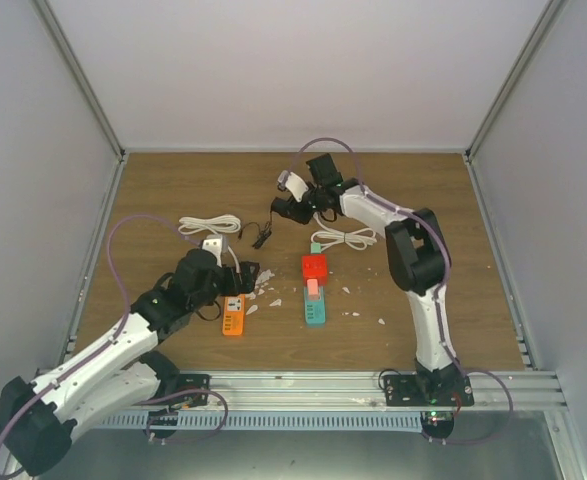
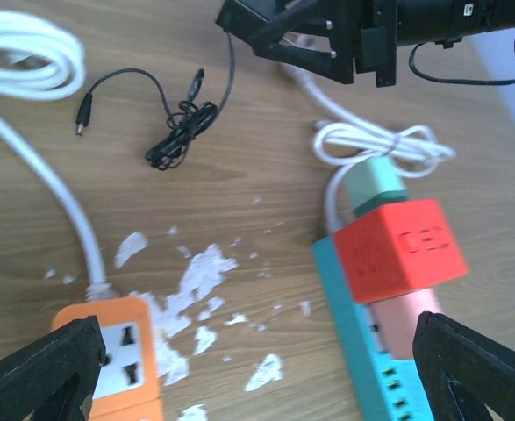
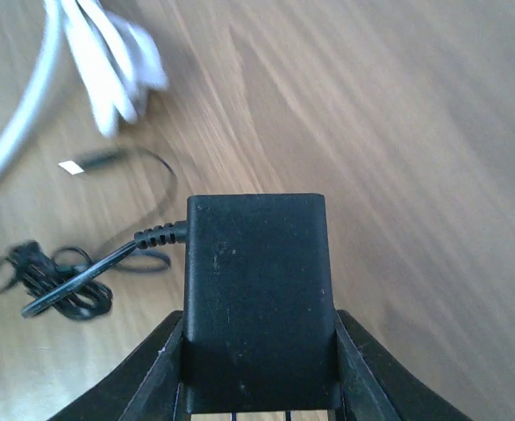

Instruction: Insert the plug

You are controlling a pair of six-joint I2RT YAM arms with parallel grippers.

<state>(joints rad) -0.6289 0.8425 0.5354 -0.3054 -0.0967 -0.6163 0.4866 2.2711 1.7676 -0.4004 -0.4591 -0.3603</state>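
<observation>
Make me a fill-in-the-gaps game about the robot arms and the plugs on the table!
1. The adapter clamped in the right gripper is coloured ___.
2. The cube sitting on the teal power strip is coloured ___.
3. The jaws of the left gripper stand wide ___.
4. The cable running from the orange power strip is coloured ___.

Missing words: black, red, open, white.
</observation>
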